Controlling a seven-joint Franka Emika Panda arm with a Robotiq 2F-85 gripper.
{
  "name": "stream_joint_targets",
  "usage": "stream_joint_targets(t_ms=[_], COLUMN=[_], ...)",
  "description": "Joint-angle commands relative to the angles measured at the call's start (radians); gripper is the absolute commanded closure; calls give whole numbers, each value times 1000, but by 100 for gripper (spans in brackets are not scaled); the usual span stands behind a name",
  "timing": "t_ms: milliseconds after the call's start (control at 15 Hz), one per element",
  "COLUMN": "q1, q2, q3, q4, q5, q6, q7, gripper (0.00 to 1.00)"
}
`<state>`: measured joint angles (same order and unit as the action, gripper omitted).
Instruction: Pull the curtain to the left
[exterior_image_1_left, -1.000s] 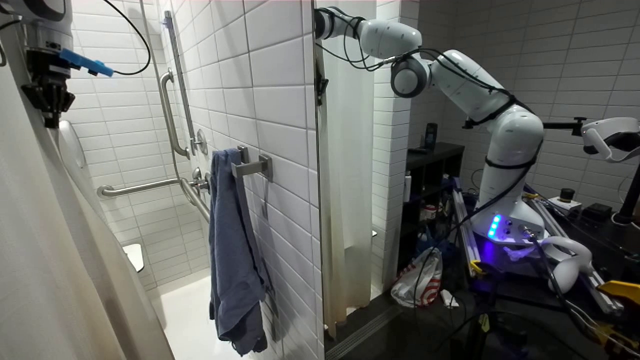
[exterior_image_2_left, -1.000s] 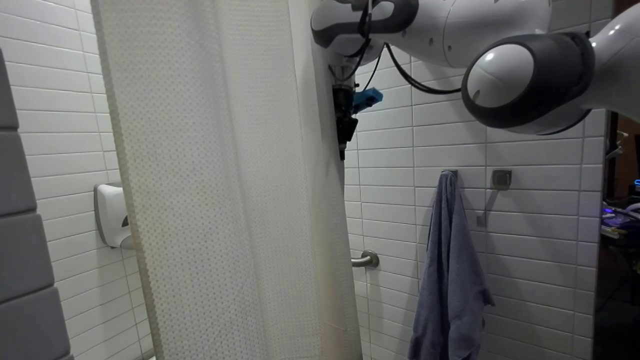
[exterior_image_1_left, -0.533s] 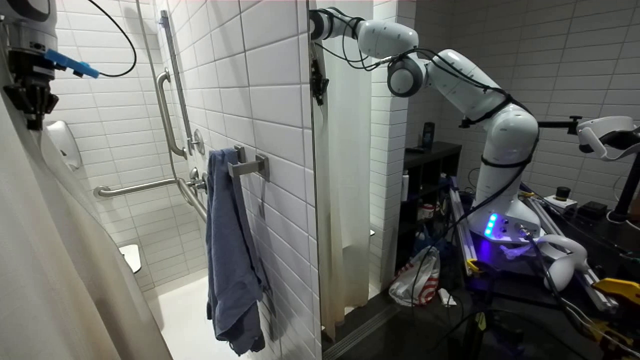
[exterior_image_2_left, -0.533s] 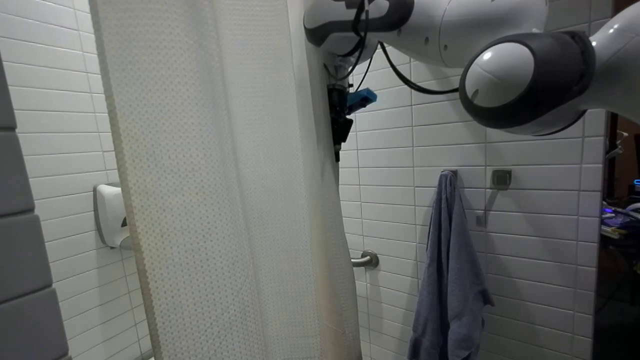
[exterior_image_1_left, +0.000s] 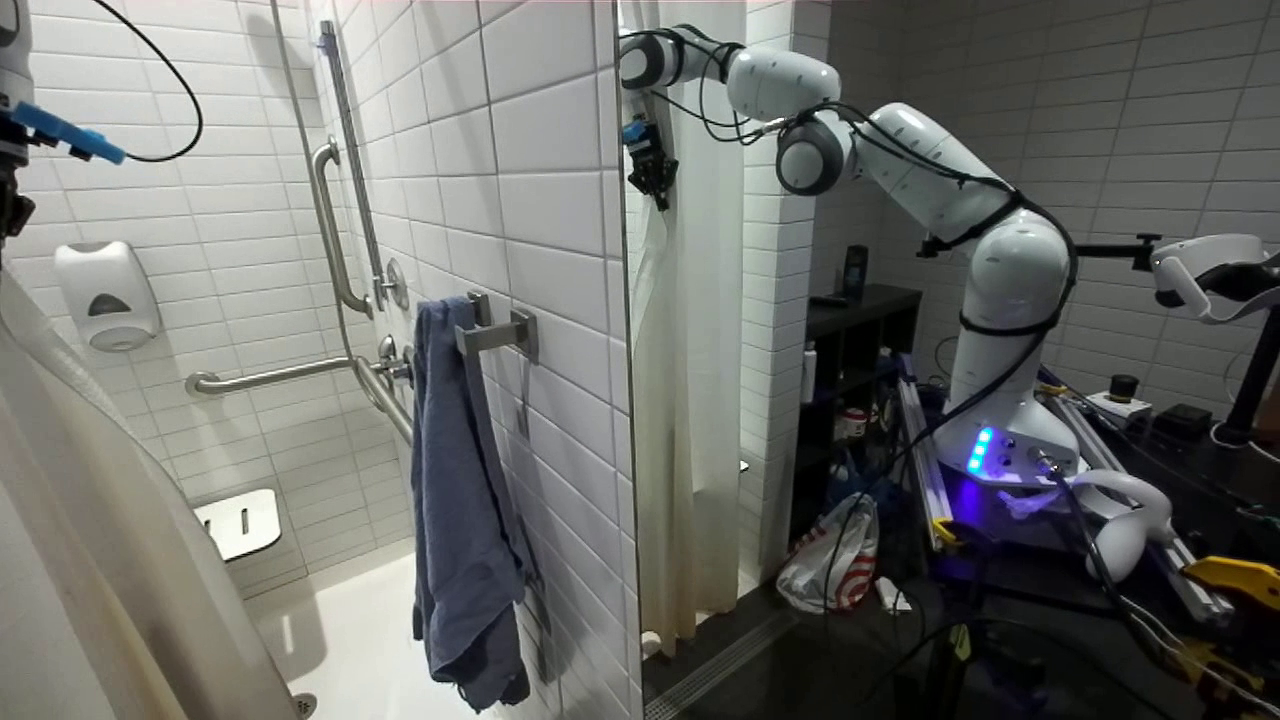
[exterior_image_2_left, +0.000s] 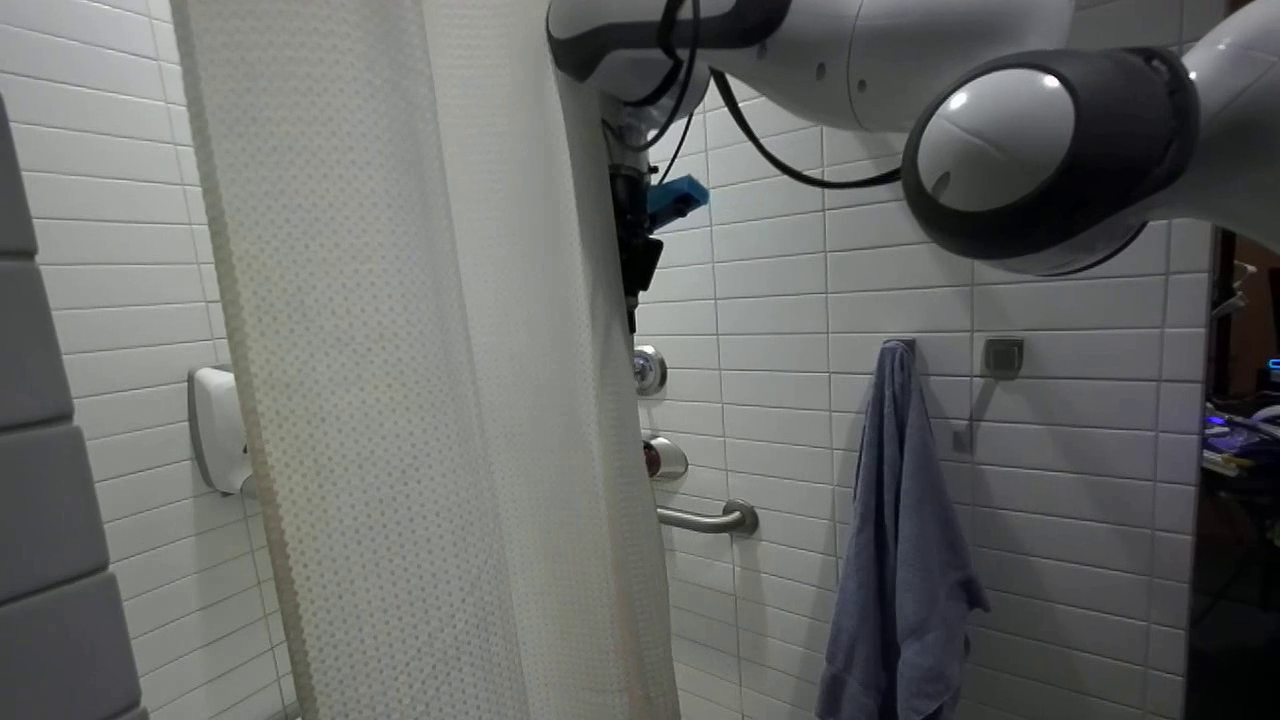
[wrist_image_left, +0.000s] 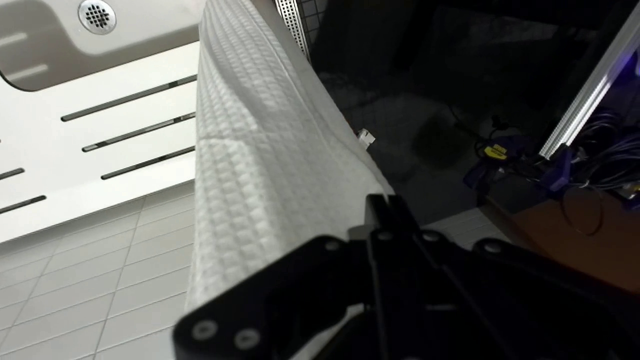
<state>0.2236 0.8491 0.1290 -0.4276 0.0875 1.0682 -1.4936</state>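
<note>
Presently, the two-finger gripper (wrist_image_left: 386, 199) is closed, clamping the shower curtain (exterior_image_2_left: 390, 350) by its edge. Relative to the gripper: curtain, left in an exterior view; yellow label (wrist_image_left: 496, 151), illegible, right in the wrist view.

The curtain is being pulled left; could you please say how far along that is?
Done: the gripper looks shut on the curtain. In hand: the pull; in an exterior view the wall dispenser, part-covered a second ago, now shows whole. Remaining, probably: further pulling, as the curtain still hides part of the tiled wall, then release.
</note>
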Motion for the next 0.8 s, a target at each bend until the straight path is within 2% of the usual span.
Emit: stream_joint_targets(t_ms=[0,67,200,267,333,467,533,600,733], q1=[48,51,63,73,74,85,93,95,105], q2=[93,25,28,98,30,32,102,32,33], q3=[-1,-15,-16,-3,-17,-18,-4,-19,-20], q4=[61,-60,-60,65,-59,-59,68,-57,-59], q5=[-52,-43,-44,-59,-47,-48,-63,-51,-53], q6=[-54,-4,-6,-61,-10,-10,-66,-16,-20], q7=[-31,-44,-53,-54,-66,-75,-74,-86,-93], gripper=[99,99,99,99,99,99,99,99,99])
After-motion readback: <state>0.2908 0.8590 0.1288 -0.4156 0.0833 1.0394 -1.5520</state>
